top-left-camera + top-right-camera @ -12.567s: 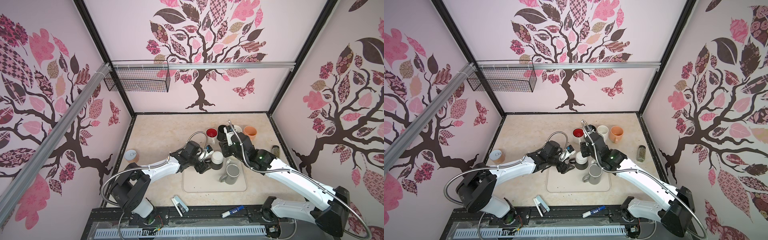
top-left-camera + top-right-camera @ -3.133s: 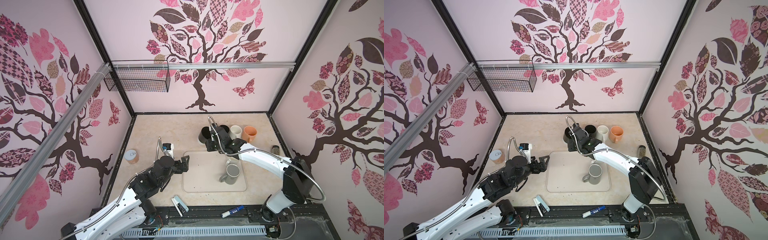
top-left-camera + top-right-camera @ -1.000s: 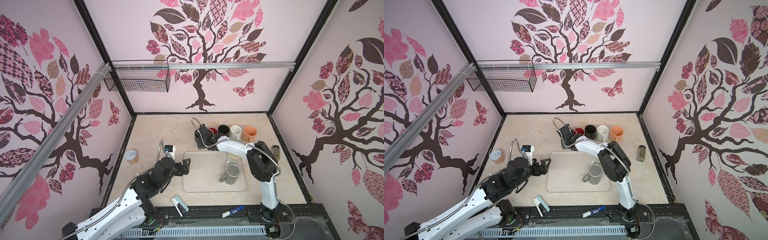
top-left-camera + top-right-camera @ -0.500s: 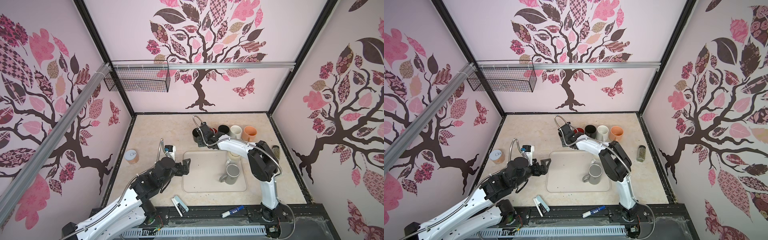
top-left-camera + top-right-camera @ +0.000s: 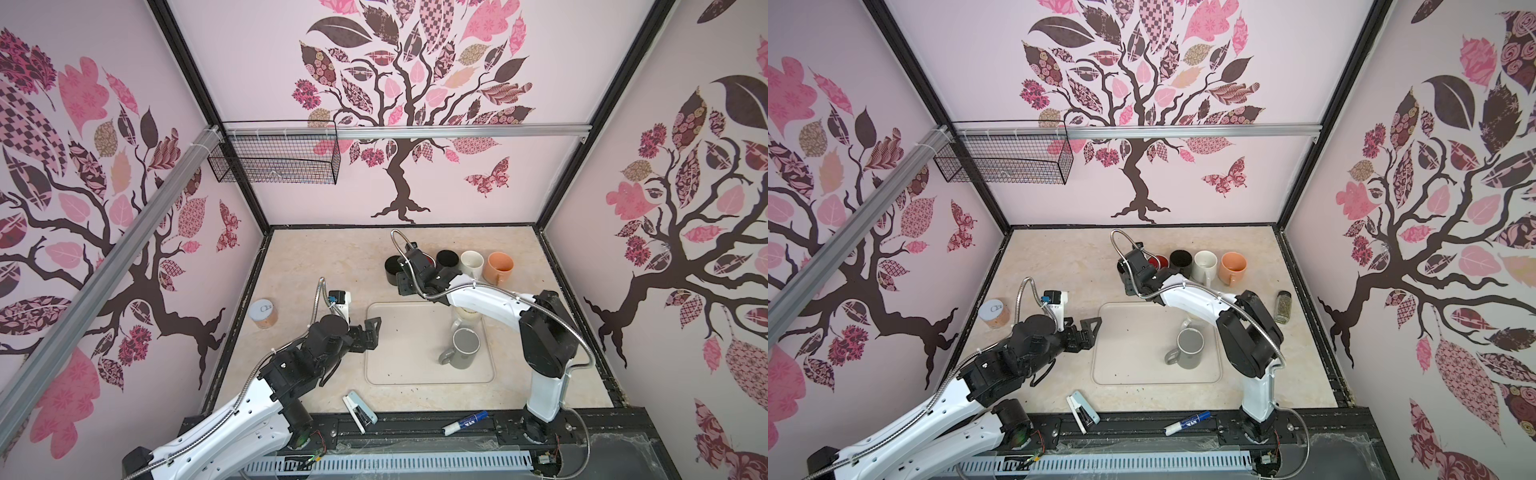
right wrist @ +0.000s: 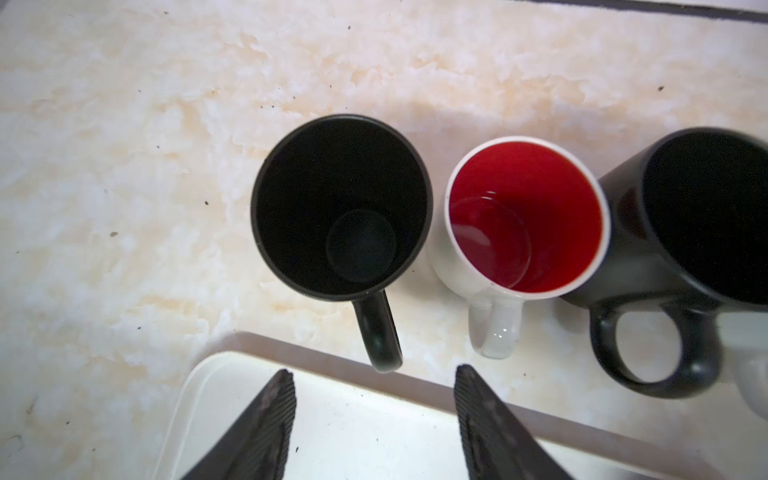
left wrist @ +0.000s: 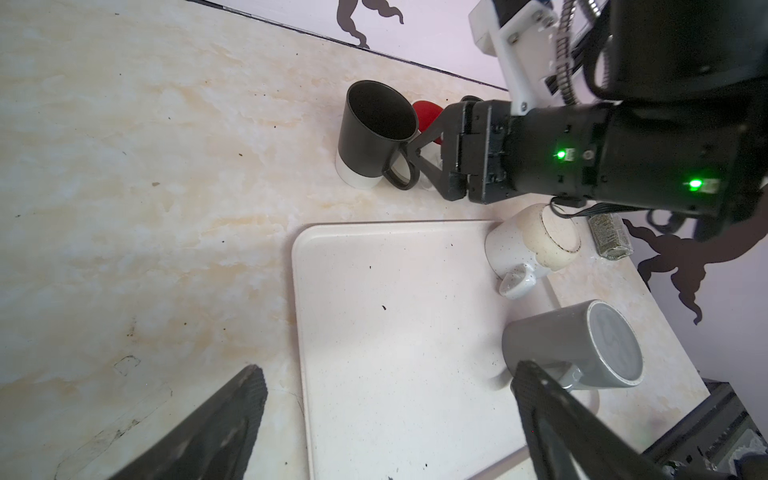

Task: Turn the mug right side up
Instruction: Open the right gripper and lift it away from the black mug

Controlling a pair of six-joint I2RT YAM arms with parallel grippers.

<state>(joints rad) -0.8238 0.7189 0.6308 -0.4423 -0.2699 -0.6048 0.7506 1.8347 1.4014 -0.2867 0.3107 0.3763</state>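
Note:
A black mug (image 6: 340, 208) with a white foot stands mouth up on the counter, at the left end of a row of mugs (image 5: 392, 268) (image 7: 374, 133). Its handle (image 6: 376, 332) points at my right gripper (image 6: 374, 374), which is open; the fingertips (image 6: 282, 386) stand either side of the handle's end without touching it. In the top views that gripper (image 5: 401, 279) (image 5: 1126, 282) hides most of the mug. My left gripper (image 7: 386, 368) (image 5: 372, 332) hangs open and empty over the tray's left edge. A speckled white mug (image 7: 532, 245) and a grey mug (image 7: 573, 345) (image 5: 465, 347) stand upside down on the tray.
The beige tray (image 5: 407, 365) lies mid-counter. The row continues with a red-lined white mug (image 6: 523, 216), a black mug (image 6: 685, 224), a white mug (image 5: 471, 262) and an orange mug (image 5: 500, 266). A lidded jar (image 5: 263, 313), spice jar (image 5: 1283, 307), stapler (image 5: 359, 407) and marker (image 5: 463, 422) lie around.
My right gripper has opened and let go of the black mug's handle; the mug now stands by itself, upright. The left arm has not moved.

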